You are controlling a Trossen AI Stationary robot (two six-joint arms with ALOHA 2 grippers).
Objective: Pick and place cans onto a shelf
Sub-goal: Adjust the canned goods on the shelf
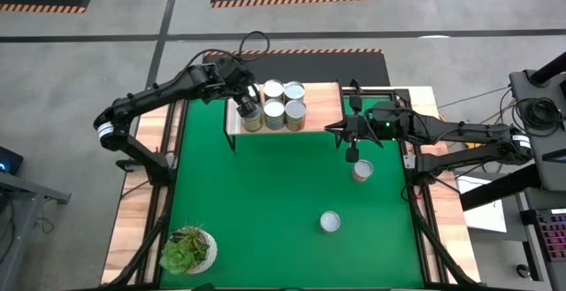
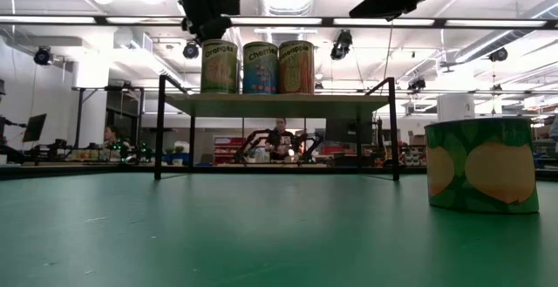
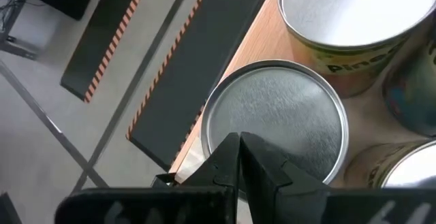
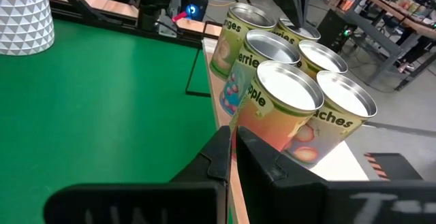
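Note:
The shelf (image 1: 323,105) stands at the table's far side and carries several cans (image 1: 285,102) in two rows. My left gripper (image 3: 238,146) is shut, slanting down over the round top of the can (image 3: 279,115) at the shelf's far left corner; the low view shows it (image 2: 209,32) just above that can (image 2: 220,66). My right gripper (image 4: 231,142) is shut and hangs in the air off the shelf's right end (image 1: 334,130), pointing at the cans. Two more cans stand upright on the green mat (image 1: 362,171) (image 1: 330,223). My left gripper comes slanting from above with shut fingers at the silver top (image 3: 259,125) of the far-left can, near its rim. The fingers themselves hide the spot, so I cannot tell whether they touch it. The can stands upright on the shelf.
A potted succulent (image 1: 187,249) stands at the mat's near left corner. The green mat (image 1: 265,194) lies open between the shelf and the two loose cans. In the low view the nearer loose can (image 2: 482,165) stands large at the right.

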